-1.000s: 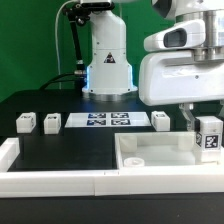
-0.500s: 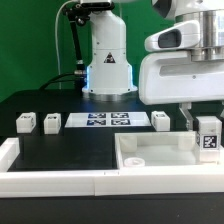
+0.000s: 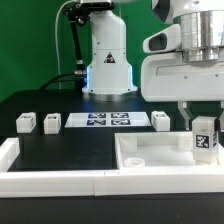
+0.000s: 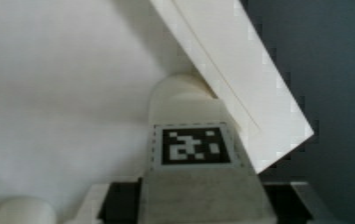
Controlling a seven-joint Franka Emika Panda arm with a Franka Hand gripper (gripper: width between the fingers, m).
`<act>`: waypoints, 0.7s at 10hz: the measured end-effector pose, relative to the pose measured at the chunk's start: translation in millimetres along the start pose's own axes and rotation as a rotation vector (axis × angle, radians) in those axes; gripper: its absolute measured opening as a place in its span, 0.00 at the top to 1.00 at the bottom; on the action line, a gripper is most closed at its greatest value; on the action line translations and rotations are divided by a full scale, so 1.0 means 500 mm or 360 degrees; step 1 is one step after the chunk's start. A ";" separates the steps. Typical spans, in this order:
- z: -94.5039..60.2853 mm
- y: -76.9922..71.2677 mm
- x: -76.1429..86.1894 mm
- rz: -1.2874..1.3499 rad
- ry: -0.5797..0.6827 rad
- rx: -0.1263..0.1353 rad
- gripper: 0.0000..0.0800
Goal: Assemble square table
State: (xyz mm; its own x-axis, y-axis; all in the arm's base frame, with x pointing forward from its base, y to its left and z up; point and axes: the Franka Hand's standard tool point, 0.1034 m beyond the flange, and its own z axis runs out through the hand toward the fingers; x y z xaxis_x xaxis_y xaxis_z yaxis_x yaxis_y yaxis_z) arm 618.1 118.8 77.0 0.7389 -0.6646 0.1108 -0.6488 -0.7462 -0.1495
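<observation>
Square table leg, a small white tagged plastic block (image 3: pixel 207 140), sits gripped in the closed gripper (image 3: pixel 205 127), at the exterior view's right corner of the large white rimmed square plastic panel (image 3: pixel 150 137). Best to keep it upright, keep turning it to screw it in, then open to regrip.

4 legs: leg no. 1 (image 3: pixel 25 122) & leg no. 2 (image 3: pixel 51 123) on the exterior view's left of the marker board (image 3: pixel 103 121), leg no. 3 (image 3: pixel 161 120) just off its right end, leg no. 4 (image 3: pixel 205 137) further right. 1 square panel (image 3: pixel 155 141). 1 marker board. 1 low white wall (image 3: pixel 60 182).
</observation>
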 end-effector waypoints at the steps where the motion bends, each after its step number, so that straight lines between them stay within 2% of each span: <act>1: 0.000 -0.001 -0.002 0.0143 0.0001 -0.0005 0.64; 3: 0.001 -0.002 -0.002 0.0463 0.0006 -0.0018 0.63; 7: 0.000 -0.002 -0.003 0.0674 -0.0005 -0.0015 0.63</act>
State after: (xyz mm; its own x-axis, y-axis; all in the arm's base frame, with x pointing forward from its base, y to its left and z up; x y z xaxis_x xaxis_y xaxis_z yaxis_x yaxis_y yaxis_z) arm 617.7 120.7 77.0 0.4072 -0.9125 0.0387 -0.8969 -0.4075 -0.1721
